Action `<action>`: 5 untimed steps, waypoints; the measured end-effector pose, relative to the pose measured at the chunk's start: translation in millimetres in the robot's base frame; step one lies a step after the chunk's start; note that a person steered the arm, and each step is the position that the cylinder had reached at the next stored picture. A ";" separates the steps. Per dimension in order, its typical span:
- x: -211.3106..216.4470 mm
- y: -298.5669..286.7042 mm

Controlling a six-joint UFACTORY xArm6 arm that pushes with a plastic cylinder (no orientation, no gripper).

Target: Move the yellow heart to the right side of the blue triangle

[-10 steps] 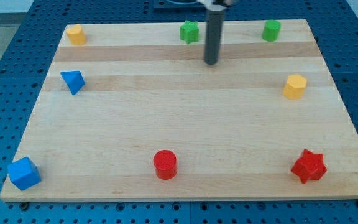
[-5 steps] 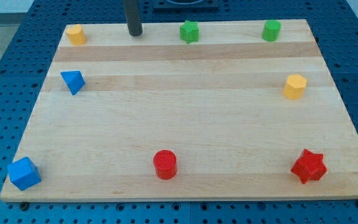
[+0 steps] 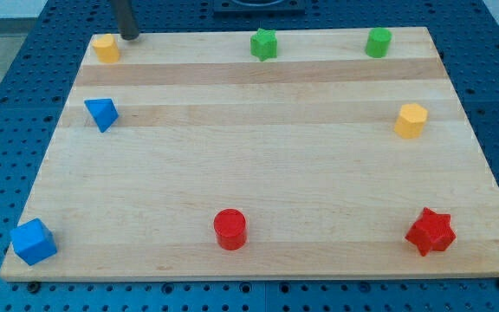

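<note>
My tip (image 3: 129,37) slid left, now just right of yellow heart (image 3: 105,48), no jaws visible

Wooden tabletop (image 3: 258,165) with eight small blocks on it

Along the view's top edge lie a yellow heart (image 3: 106,48) at the left, a green star (image 3: 264,43) near the middle and a green cylinder (image 3: 377,42) toward the right. A blue triangle (image 3: 101,113) sits by the left edge and a yellow hexagon (image 3: 411,120) by the right. Along the bottom are a blue cube (image 3: 34,241), a red cylinder (image 3: 230,229) and a red star (image 3: 429,231), all well apart.
</note>
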State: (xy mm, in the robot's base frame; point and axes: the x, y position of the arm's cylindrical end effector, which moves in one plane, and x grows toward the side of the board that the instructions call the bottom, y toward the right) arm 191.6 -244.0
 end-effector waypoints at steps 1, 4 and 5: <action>0.6 -22.6; 58.4 -22.6; 64.1 -24.2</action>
State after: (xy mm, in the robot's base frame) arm 255.7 -268.2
